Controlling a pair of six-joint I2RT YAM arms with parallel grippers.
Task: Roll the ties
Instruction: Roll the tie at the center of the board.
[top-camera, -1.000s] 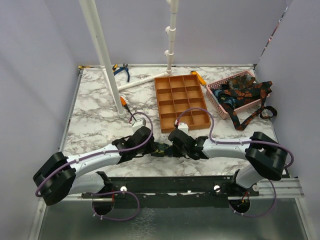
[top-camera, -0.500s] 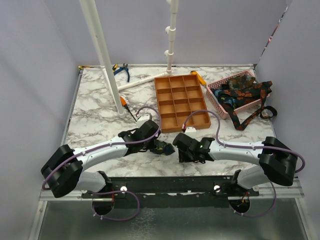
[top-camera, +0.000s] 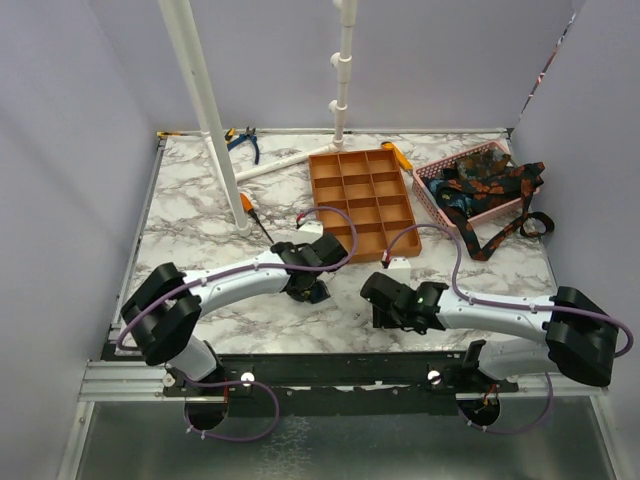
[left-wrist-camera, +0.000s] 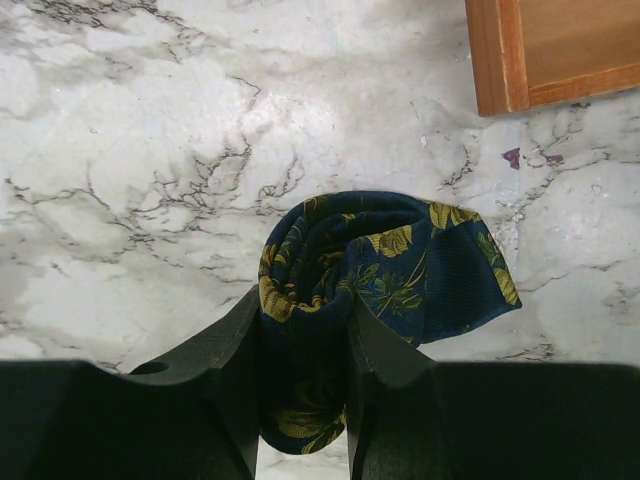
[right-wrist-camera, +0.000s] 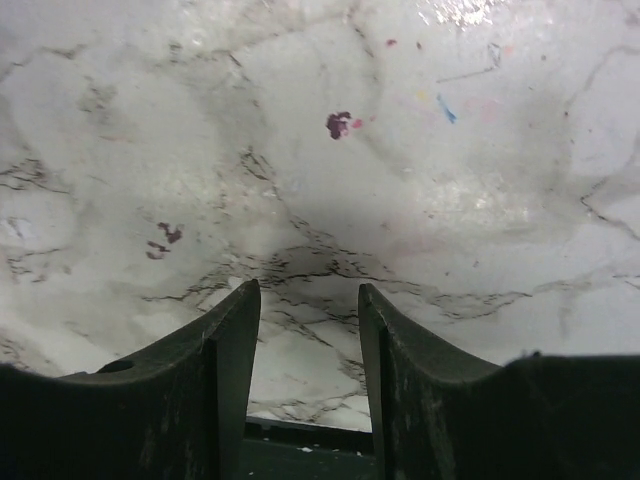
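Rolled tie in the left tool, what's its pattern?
The tie is dark navy with yellow-gold flowers; left wrist view.

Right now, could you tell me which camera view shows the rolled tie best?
The left wrist view: the rolled tie fills its centre, coil and yellow floral print clear, pinched in the left gripper. The top external view shows only a small dark patch beneath that wrist. The right wrist view shows just tabletop.

Left wrist view: the left claw (left-wrist-camera: 305, 305) covers the lower part of the tie (left-wrist-camera: 390, 265). The tray (left-wrist-camera: 497, 60) is cut off by the top edge. Top view: the ties (top-camera: 485, 185) right of the tray overlap, so their count cannot be told.
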